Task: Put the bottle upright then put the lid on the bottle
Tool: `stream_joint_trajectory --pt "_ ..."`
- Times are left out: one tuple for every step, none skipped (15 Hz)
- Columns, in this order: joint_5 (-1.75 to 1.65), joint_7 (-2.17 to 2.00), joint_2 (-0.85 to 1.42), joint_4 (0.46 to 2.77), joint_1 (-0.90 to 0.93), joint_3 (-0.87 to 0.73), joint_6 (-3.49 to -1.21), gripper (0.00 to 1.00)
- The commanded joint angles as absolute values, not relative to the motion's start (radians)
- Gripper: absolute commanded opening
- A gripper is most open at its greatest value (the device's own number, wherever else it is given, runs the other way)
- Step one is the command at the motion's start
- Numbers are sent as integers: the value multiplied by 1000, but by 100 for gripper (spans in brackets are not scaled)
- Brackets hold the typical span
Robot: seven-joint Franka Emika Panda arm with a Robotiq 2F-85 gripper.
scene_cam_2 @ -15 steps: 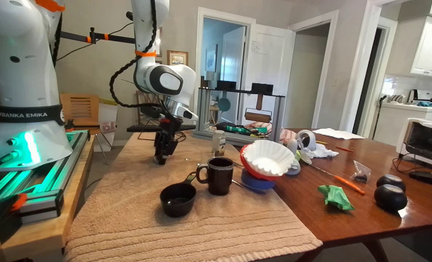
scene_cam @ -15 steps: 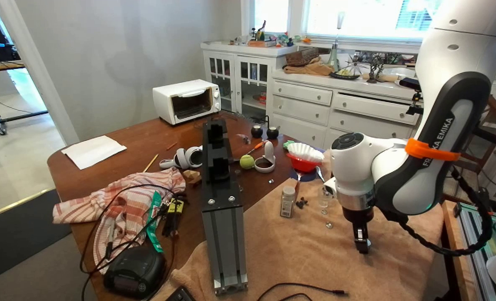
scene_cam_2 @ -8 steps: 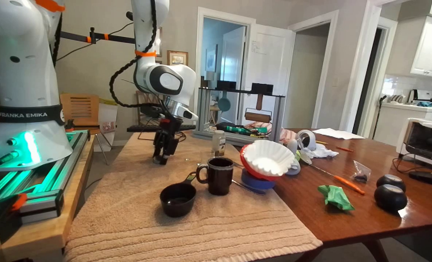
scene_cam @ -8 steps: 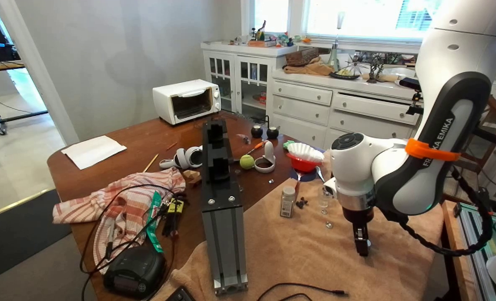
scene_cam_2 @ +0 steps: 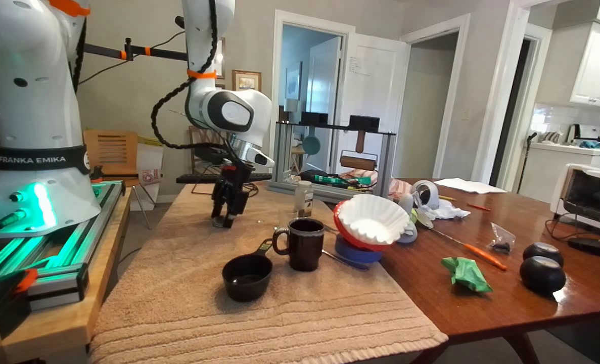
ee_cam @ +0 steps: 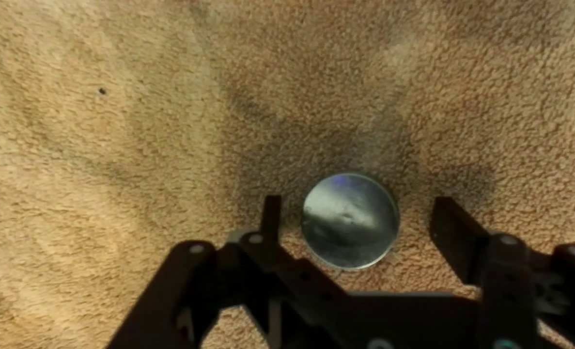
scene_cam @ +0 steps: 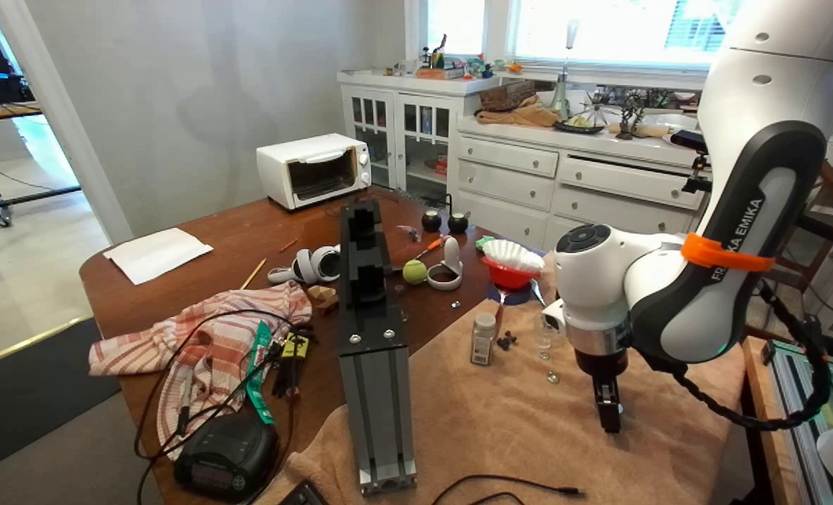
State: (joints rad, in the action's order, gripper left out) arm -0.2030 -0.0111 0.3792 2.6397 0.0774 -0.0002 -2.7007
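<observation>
The coming move turns on how the lid sits between the fingers of the gripper: in the wrist view it lies in the gap, with towel showing on either side, so neither finger appears to touch it. The fingers stand apart and hold nothing. The lid is a flat disc, face up, with no long axis, so any turn of the wrist would suit it; centring and height matter more. It sits a touch nearer the finger at the left of that view, which would probably meet the rim first and push the disc across. Whether the fingers reach low enough to catch so thin a rim I cannot tell; in both exterior views they are close to the towel. The bottle is well apart from the gripper, farther out from the arm's base, its long axis upright, so the first half of the task looks done. I judge that pinching the lid comes next, and that pinching too high could slide over it. The carry would then run outward, with the glass apparently near that path.
</observation>
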Motion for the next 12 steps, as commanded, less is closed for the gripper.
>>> stream_joint_trajectory --pt "-174 33 366 2637 57 12 -2667 51" --pt "-175 36 365 2637 55 11 -2667 45" --pt "-176 37 365 2637 53 9 -2667 37" --pt "-177 38 364 2637 52 8 -2666 34" --pt "-178 38 361 2638 51 8 -2665 31" --pt "-182 35 354 2641 54 6 -2665 23" --pt "-185 31 344 2647 59 7 -2665 23" --pt "-193 24 328 2657 69 7 -2666 23" --pt "-201 15 308 2669 82 8 -2668 23" --pt "-209 8 290 2679 93 10 -2669 23" --pt "-227 -8 265 2692 112 6 -2672 23" --pt "-241 -17 243 2702 126 6 -2674 23"
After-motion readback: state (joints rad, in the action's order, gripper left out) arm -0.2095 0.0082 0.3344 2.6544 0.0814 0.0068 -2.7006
